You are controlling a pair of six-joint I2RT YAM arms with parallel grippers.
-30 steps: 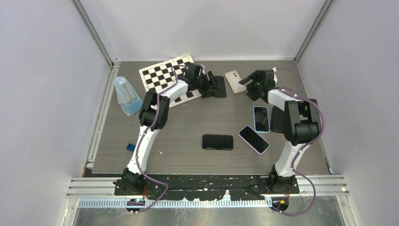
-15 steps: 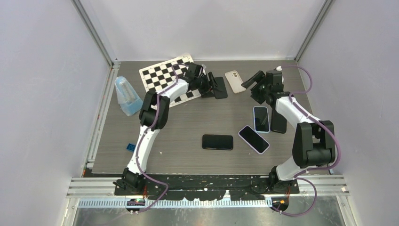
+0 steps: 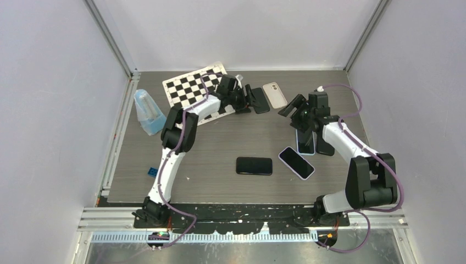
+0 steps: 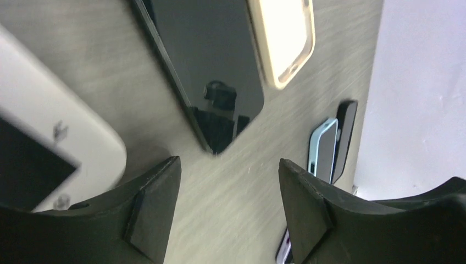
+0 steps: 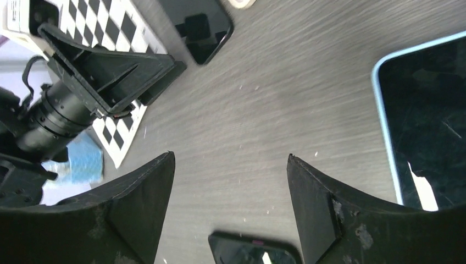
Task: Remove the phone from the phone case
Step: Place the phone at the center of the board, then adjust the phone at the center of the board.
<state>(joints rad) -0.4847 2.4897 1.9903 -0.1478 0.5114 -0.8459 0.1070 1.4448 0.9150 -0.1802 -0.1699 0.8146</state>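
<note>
Two fingers (image 4: 154,214) of the left gripper (image 4: 228,162) stand spread wide with nothing between them. They hang low over the bare table (image 3: 220,137), with the nearest corner of a black phone (image 4: 214,66) just beyond the fingertips. That phone lies face up at about 12 o'clock on the table. At its 3 o'clock lies the beige phone case (image 3: 275,94), and their long edges meet in the left wrist view. Whether the case holds anything cannot be told. At the gripper's 9 o'clock the checkerboard (image 3: 192,87) lies flat, and the left wrist reaches across its corner. The right gripper (image 3: 289,107) hovers at roughly 2 o'clock on the table, likewise spread and empty, well apart from the case. Just on its near side lies a blue-rimmed phone (image 3: 306,144), with a dark phone (image 3: 325,148) just beside it at 3 o'clock. A lavender-rimmed phone (image 3: 296,163) lies tilted at 4 o'clock on the table. Another black handset (image 3: 254,165) lies crosswise toward 6 o'clock. A pale blue container (image 3: 147,113) stands at the 9 o'clock edge, and a small blue block (image 3: 151,171) sits at 8 o'clock.
</note>
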